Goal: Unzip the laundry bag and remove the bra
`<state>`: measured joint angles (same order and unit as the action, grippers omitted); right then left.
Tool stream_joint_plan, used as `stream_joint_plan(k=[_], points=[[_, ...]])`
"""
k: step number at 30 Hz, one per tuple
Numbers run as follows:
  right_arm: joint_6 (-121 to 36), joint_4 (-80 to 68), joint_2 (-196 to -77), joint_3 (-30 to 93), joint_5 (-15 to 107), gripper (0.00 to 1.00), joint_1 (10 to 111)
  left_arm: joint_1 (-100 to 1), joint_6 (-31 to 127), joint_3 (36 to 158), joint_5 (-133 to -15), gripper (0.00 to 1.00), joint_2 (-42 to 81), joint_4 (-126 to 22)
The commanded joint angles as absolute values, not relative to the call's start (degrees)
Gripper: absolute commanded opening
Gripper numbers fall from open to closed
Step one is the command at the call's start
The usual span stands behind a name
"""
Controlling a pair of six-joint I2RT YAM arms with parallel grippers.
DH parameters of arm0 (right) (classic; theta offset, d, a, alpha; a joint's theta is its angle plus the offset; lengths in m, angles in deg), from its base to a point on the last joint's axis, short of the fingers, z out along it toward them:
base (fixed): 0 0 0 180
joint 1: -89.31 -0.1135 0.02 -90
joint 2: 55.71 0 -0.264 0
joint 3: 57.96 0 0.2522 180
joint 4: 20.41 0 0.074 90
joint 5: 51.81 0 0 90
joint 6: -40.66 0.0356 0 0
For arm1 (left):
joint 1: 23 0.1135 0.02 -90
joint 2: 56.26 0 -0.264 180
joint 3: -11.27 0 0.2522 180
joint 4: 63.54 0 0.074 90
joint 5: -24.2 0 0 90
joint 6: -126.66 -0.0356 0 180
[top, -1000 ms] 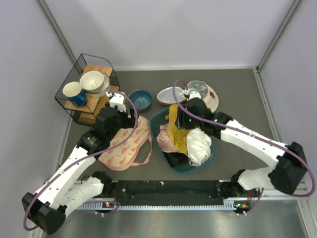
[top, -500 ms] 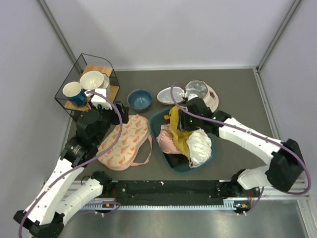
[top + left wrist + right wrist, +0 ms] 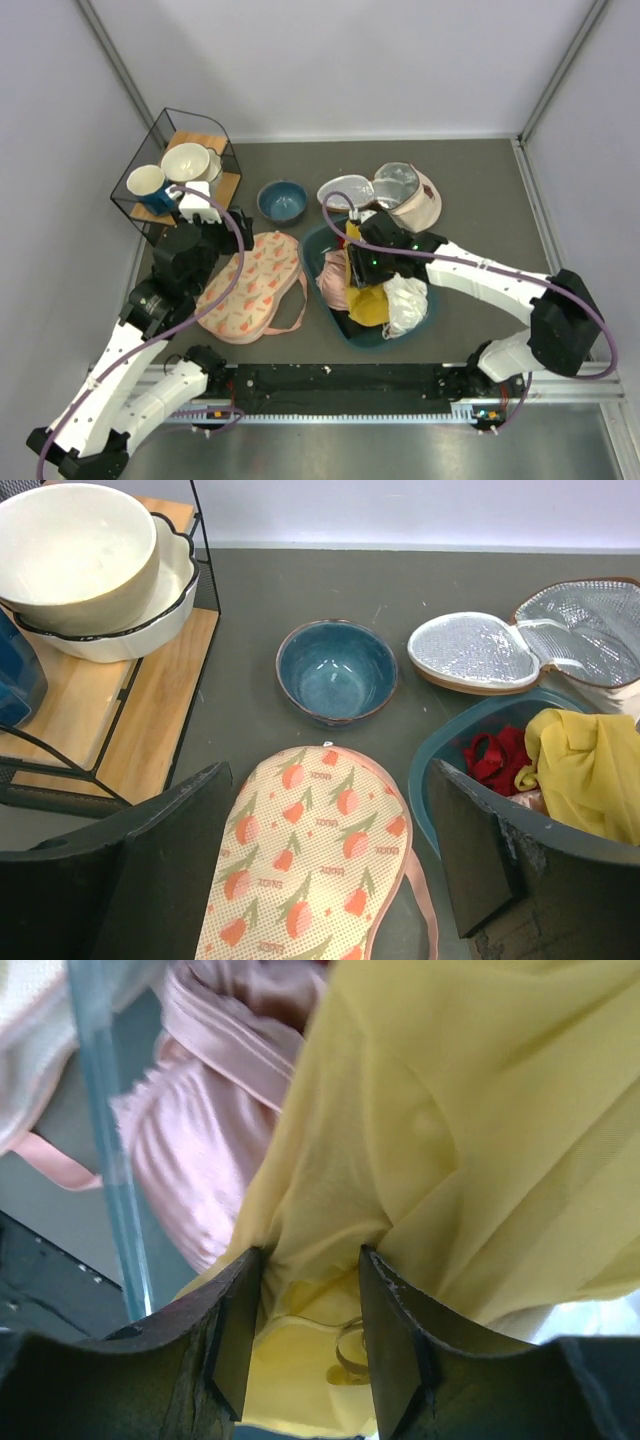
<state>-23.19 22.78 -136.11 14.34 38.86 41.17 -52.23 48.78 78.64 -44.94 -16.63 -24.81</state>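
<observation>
**Top external view.** The laundry bag [image 3: 255, 285] lay flat on the table, just left of the teal basin [image 3: 352, 337], with its pink loop strap [image 3: 297, 312] trailing toward the basin. The left gripper [image 3: 212, 232] hung above the bag's far left edge, near a wire rack [image 3: 170, 180] of crockery. The right gripper [image 3: 356, 268] reached into the basin, where the bra [image 3: 368, 302] was heaped between a pale pink garment [image 3: 333, 290] and a white bundle [image 3: 405, 300].

**Left wrist view.** The left gripper [image 3: 325, 780] stood with its fingers spread wide and nothing between them. The laundry bag [image 3: 310, 870] lay below them, and a blue bowl [image 3: 337, 670] sat beyond it. The bra [image 3: 590, 770] showed over the basin's rim [image 3: 450, 755].

**Right wrist view.** The right gripper [image 3: 310, 1260] was opening around a bunched fold of the bra [image 3: 450, 1110]. The pale pink garment [image 3: 200, 1150] lay beside it.
</observation>
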Motion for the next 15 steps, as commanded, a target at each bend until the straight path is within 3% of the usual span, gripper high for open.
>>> stream_joint_plan(k=[1,6,7,15], points=[[-24.72,25.33,-131.67,17.56,36.02,0.47,41.06,-51.91,49.49,80.67,-45.15,0.86,-16.45,-24.82],[-26.75,27.19,-127.26,24.78,31.33,0.58,45.71,-51.91,51.07,79.97,-45.67,0.88,-15.74,-23.68],[-26.75,27.19,-127.08,26.36,31.25,0.66,46.41,-51.91,51.42,79.79,-45.76,0.88,-15.48,-23.59],[-25.44,27.28,-129.89,30.94,30.37,0.78,50.8,-51.91,51.69,80.06,-46.82,0.91,-14.17,-20.0]])
